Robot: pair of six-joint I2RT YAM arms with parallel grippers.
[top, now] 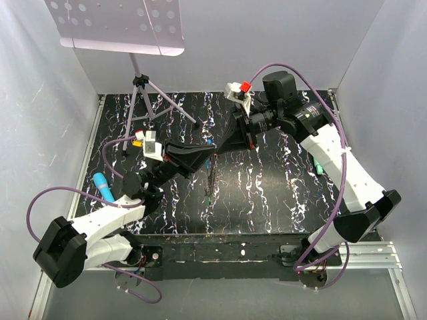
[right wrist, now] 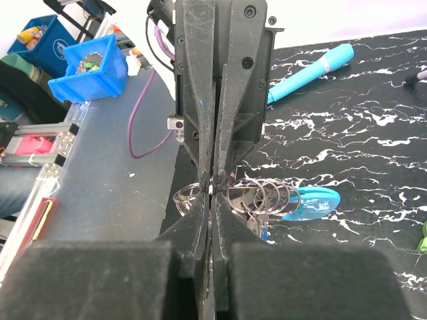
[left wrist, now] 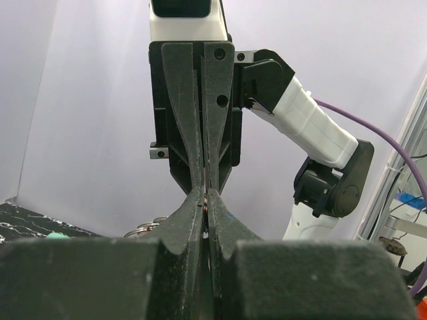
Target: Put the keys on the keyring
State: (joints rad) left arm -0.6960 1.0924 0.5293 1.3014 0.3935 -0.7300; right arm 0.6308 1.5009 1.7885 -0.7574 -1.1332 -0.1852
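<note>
Left gripper [left wrist: 205, 201]: fingers pressing shut, pinching thin metal link of keyring [right wrist: 270, 197]. Right gripper [right wrist: 211, 190]: fingers clamping same keyring tip to tip, over table [top: 267, 193] centre. Rings and blue clip [right wrist: 313, 203] fanning toward 3 o'clock. Teal marker [right wrist: 310, 67] lying at 1 o'clock.

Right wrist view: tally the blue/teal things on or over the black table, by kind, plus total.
Teal marker: 1
Blue clip, at the metal rings: 1
Small blue piece below the rings, too small to name: 1
Total: 3
</note>
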